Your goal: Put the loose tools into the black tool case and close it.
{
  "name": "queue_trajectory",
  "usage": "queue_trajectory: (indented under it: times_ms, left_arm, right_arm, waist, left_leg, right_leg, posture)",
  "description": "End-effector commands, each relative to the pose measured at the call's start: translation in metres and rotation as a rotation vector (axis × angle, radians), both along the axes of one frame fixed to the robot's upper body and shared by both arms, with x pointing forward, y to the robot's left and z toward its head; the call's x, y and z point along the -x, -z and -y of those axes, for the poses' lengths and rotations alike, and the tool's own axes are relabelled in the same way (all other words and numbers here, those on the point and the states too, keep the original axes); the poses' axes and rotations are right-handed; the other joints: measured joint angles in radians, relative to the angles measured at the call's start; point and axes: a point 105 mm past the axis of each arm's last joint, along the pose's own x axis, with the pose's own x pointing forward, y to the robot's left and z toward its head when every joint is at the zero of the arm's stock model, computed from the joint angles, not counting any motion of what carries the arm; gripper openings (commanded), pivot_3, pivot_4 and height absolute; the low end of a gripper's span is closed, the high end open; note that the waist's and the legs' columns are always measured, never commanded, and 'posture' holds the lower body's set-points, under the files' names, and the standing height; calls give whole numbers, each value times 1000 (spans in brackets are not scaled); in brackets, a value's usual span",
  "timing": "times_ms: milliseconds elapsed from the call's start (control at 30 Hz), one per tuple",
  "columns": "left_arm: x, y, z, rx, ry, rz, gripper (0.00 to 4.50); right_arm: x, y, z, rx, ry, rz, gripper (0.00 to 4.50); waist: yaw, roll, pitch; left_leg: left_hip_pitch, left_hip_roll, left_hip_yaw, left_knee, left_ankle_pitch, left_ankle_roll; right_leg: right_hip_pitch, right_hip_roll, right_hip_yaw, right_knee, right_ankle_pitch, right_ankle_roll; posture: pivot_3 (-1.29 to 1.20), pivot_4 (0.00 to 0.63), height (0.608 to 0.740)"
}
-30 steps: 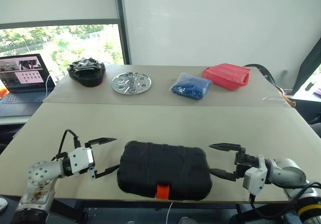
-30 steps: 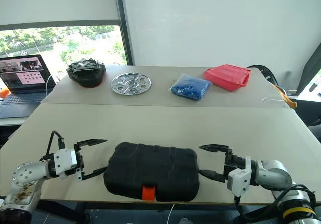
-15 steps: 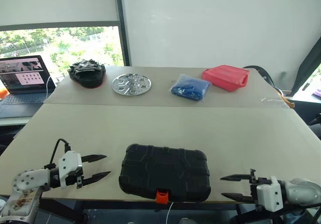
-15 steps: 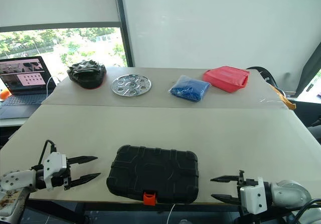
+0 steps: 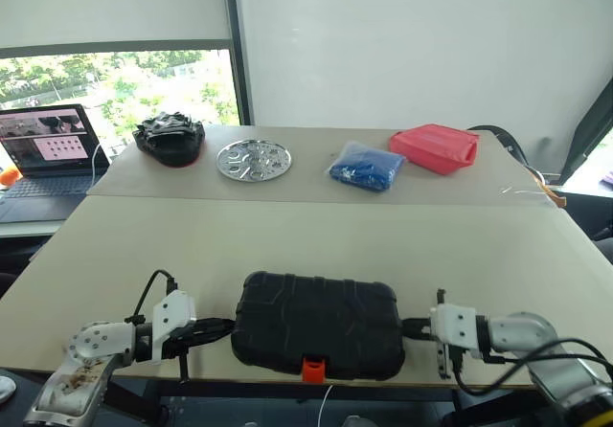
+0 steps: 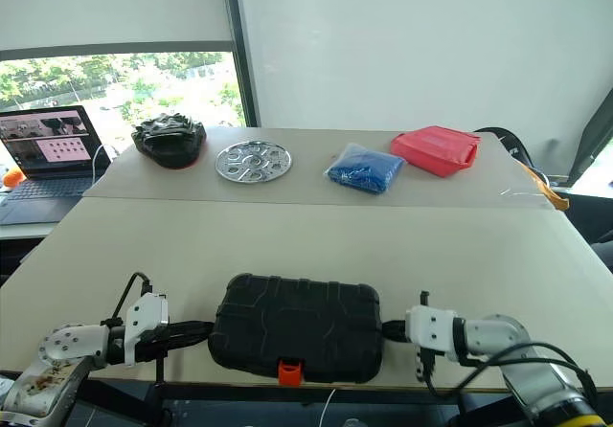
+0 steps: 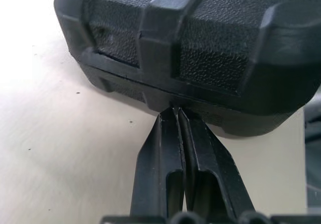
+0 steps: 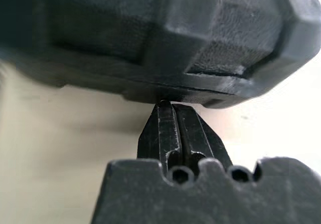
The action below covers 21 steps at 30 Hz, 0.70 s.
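— Where's your black tool case point(image 5: 318, 324)?
— Closed, at the bench's point(image 5: 316, 240) near edge. Your left gripper point(image 5: 222, 328) and right gripper point(image 5: 414, 329) have fingers pressed together, tips against its ends.
— Beyond?
— Red box point(image 5: 434, 147), blue bag point(image 5: 365, 166) close together, metal plate point(image 5: 253, 159) apart.

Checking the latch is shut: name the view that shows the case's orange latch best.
The left eye view: the orange latch sits unblocked on the black tool case's near edge. The right eye view shows it too; both wrist views show the case's ends, no latch.

Bright daylight from window point(image 5: 124, 87) at left, soft shadows, right wrist view blurred
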Motion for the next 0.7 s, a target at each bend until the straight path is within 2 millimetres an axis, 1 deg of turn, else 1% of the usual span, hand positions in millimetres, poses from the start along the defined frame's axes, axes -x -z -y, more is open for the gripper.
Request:
queue_trajectory:
  times_ms: [33,100,133,233,300,333,400,467,567,633,700]
  left_arm:
    - [-8,-13,25,46,33,61,152]
    - [-9,-12,29,45,38,60,152]
    - [-9,-11,30,44,39,59,152]
    - [-9,-11,33,53,42,66,152]
    - [-8,-13,35,63,46,70,152]
    - [-6,-13,35,66,45,67,152]
    - [-4,-13,31,56,37,64,152]
    - [-2,-15,18,52,4,43,152]
    - [7,-25,-3,67,8,-15,152]
    - [12,-40,-10,115,41,-83,152]
    - [10,-59,-10,158,77,-126,152]
  right_arm:
    - [-38,-33,-13,-89,93,75,0]
    - [-54,-34,-10,-57,152,63,0]
    - [-59,-33,-9,-44,171,59,0]
    - [-80,-37,-4,-34,297,51,0]
    - [-84,-38,-3,-29,327,48,0]
    - [-84,-39,-3,-11,333,56,0]
    - [-84,-43,-4,-29,362,64,0]
    - [-75,-48,-4,-46,346,69,0]
    - [-54,-56,1,-84,293,96,0]
    - [-36,-67,4,-143,230,122,0]
    - [-15,-67,9,-151,182,92,0]
  waist:
    - [-1,0,0]
    - [-1,0,0]
    - [0,0,0]
    - [2,0,0]
    - [3,0,0]
    - [4,0,0]
    - [4,0,0]
    - [3,0,0]
    - [1,0,0]
    - [1,0,0]
    - [3,0,0]
  left_leg:
    - [0,0,0,0,0,0]
    - [0,0,0,0,0,0]
    - [-1,0,0,-1,0,0]
    - [-6,0,-1,-2,0,0]
    - [-8,0,-1,-2,0,0]
    - [-12,-1,-1,-1,0,0]
    - [-16,-1,-1,0,0,0]
    - [-16,-1,-1,-1,0,0]
    - [-17,0,-1,-1,0,0]
    - [-17,0,-2,-2,0,0]
    - [-17,0,-2,-1,0,0]
  right_leg:
    - [0,0,0,0,0,0]
    - [-1,0,0,0,0,0]
    - [-1,0,0,0,0,0]
    - [-6,0,-1,0,0,0]
    - [-8,0,0,1,1,0]
    - [-13,-1,0,2,1,0]
    - [-18,-1,-1,3,1,-1]
    - [-18,-1,0,3,1,-1]
    - [-18,-1,-1,3,1,-1]
    - [-18,0,-1,2,1,0]
    - [-18,0,-2,2,1,0]
  posture:
    - [0,150,740]
    - [0,150,740]
    - [0,150,740]
    - [0,150,740]
    - [0,150,740]
    - [0,150,740]
    - [0,150,740]
    - [0,150,740]
    - [0,150,740]
    - [0,150,740]
    - [0,150,740]
